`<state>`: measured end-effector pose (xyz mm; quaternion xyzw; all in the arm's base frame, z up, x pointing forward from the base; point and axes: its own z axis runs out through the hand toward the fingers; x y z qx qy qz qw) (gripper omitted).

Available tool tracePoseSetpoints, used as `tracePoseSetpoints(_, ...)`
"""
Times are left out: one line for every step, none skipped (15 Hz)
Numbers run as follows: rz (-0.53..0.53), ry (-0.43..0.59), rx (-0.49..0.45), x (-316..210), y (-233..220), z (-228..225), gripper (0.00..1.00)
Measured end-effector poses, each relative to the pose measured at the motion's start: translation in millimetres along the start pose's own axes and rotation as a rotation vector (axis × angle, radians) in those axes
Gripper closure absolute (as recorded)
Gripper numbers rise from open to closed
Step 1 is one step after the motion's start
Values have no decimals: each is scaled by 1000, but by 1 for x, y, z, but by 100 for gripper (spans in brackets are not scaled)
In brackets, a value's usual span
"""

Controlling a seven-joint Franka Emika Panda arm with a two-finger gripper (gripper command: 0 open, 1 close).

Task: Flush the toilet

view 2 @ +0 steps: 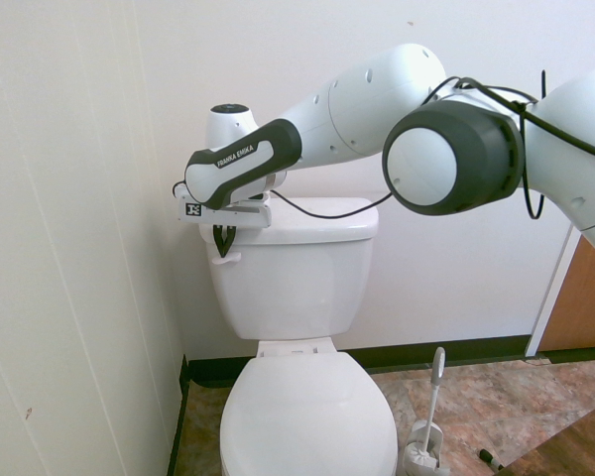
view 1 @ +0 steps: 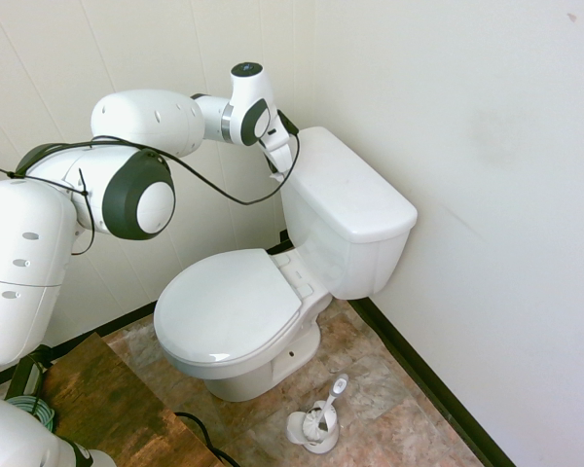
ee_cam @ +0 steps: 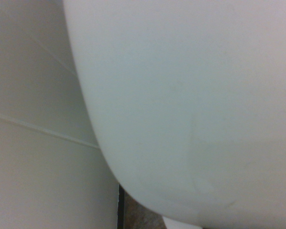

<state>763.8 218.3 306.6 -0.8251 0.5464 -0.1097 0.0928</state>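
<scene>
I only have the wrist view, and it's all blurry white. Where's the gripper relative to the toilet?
Observer: The gripper points down at the front upper corner of the tank, on the side nearest the wall.
Operator: Is the flush lever there?
Observer: Yes, a small white lever shows just under the gripper's tip in the second exterior view. I cannot confirm contact.
Operator: Lid up or down?
Observer: The seat lid is down.
</scene>
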Motion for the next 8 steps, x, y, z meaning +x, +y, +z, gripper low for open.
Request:
tracePoseSetpoints(0, 0, 0, 0, -1, -7, 100)
tracePoseSetpoints(0, 0, 1, 0, 0, -12, 100)
tracePoseSetpoints(0, 1, 2, 1, 0, -17, 100)
tracePoseSetpoints(-1, 5, 5, 2, 1, -24, 100)
tracePoseSetpoints(-1, 8, 9, 3, 1, -33, 100)
tracePoseSetpoints(-2, 12, 15, 4, 1, -44, 100)
tracePoseSetpoints(-4, 15, 21, 5, 2, -55, 100)
tracePoseSetpoints(-6, 17, 24, 5, 4, -66, 100)
